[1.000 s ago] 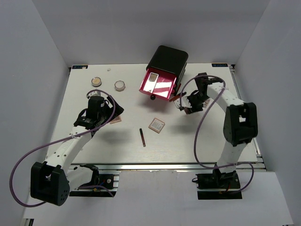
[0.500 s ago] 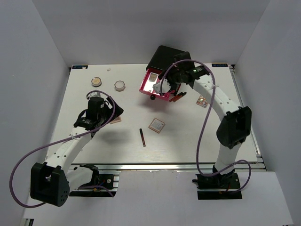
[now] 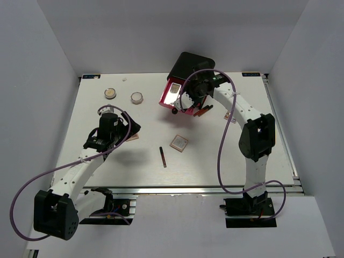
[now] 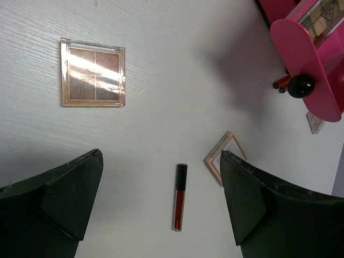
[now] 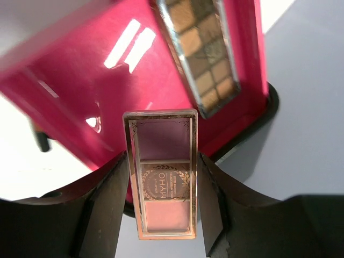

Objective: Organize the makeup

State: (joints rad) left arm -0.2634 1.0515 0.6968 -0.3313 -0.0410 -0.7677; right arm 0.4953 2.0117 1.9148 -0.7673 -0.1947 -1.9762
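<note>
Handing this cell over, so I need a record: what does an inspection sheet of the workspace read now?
Surface: white table, wood-grain.
Job's things: two round compacts far left; two square palettes and a dark red stick mid-table; long palette in the pink drawer.
Clutter: nothing seen.
Grippers: left gripper open above the table; right gripper shut on a rectangular palette over the drawer.
Cables: purple cables loop along both arms.
Surroundings: plain grey walls.

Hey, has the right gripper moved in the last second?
Yes. In the top view the right gripper has swung left and back toward the black box, and now holds a palette over its open pink drawer.
</note>
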